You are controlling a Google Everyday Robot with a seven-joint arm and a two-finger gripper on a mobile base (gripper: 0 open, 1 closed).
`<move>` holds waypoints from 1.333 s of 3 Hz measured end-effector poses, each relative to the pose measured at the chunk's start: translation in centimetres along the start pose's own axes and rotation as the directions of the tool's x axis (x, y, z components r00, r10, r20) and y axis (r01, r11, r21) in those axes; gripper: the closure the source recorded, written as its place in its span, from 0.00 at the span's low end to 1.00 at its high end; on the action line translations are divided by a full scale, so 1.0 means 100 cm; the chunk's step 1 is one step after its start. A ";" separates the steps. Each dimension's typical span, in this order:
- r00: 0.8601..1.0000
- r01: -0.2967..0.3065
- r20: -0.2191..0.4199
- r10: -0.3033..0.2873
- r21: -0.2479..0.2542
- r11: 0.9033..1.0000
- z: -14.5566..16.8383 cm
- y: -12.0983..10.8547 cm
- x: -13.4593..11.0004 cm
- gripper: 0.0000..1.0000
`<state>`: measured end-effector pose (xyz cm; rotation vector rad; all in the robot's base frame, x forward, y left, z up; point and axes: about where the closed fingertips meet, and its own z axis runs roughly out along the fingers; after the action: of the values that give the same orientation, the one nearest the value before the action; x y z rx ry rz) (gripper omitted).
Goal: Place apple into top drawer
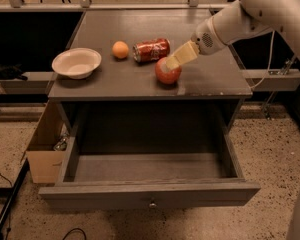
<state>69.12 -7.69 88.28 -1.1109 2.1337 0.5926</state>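
Where the claw (176, 61) stands: at the top of the apple (167, 75), touching it or nearly; whether it is open or closed you cannot tell.
Apple: on the worktop (210, 79), near the front edge, close to the can (151, 50).
Grasp: centre on it before you lift, or it may roll.
Top drawer (115, 196): pulled out, nothing inside.
Bowl (94, 59): looks empty.

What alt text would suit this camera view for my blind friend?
The end effector of a white robot arm sits at the top of a red apple on a dark table, above a top drawer pulled wide open. Nearby on the table are a tipped red soda can, a small orange fruit and a white bowl.
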 end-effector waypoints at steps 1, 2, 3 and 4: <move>0.999 0.037 -0.008 -0.037 -0.005 0.999 0.009 0.016 0.005 0.00; 0.999 0.036 -0.011 -0.036 -0.007 0.999 0.012 0.016 0.006 0.00; 0.999 0.017 -0.044 -0.018 -0.027 0.999 0.029 0.029 0.028 0.00; 0.999 0.017 -0.044 -0.018 -0.027 0.999 0.029 0.029 0.028 0.03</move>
<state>66.50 -5.81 84.58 -1.1663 2.1572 0.5945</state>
